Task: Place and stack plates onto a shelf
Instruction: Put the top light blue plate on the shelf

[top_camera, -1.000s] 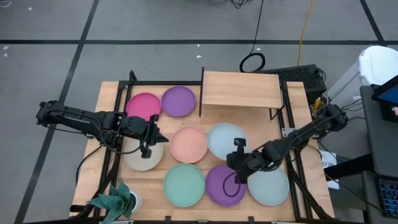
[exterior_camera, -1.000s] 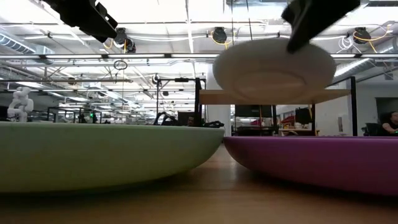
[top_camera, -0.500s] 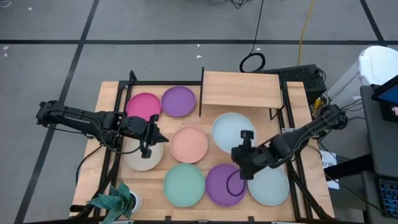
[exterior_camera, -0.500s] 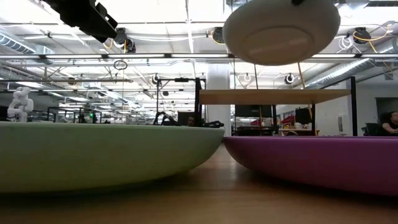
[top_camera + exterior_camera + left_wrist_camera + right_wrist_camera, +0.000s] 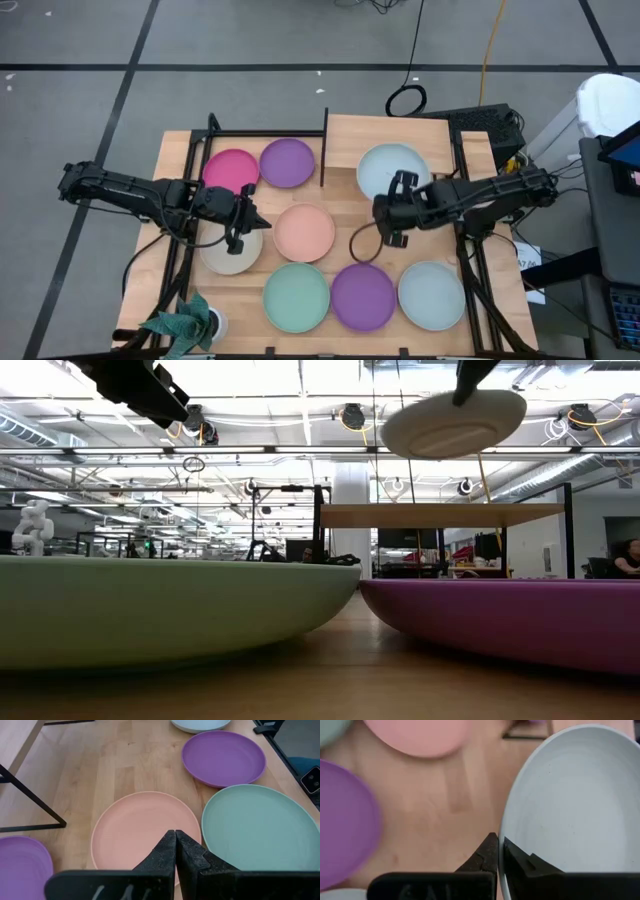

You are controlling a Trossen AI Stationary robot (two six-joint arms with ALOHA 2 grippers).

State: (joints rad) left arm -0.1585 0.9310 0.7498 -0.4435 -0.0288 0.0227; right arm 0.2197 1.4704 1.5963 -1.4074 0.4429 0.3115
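My right gripper [image 5: 401, 184] is shut on a pale grey-blue plate [image 5: 390, 168] and holds it in the air over the shelf [image 5: 350, 140], a light-wood panel with a black upright [image 5: 324, 145]. In the low view that plate [image 5: 453, 422] hangs high above the shelf board [image 5: 440, 514]. My left gripper [image 5: 260, 222] is shut and hovers over the far rim of the beige plate [image 5: 226, 255], beside the peach plate [image 5: 303, 232]. The other plates lie flat on the table: magenta [image 5: 231, 170], purple [image 5: 287, 162], mint [image 5: 296, 296], purple [image 5: 363, 296] and grey-blue [image 5: 432, 294]. My right gripper pinches the plate's rim [image 5: 505, 827] on its near side, one finger [image 5: 487, 851] outside the rim and the other [image 5: 522, 862] over the inner face. The fingers come steeply down from the near side. The plate is lifted clear and nearly level.
A potted plant [image 5: 185, 322] stands at the table's near left corner. Black frame bars [image 5: 190, 150] run along the table's left and right sides. Bare wood [image 5: 345, 250] shows between the peach plate and the near purple plate.
My right gripper has carried the grey-blue plate up and toward the table's far edge, from over the middle of the table to over the shelf. The plate stayed in its hold and roughly level.
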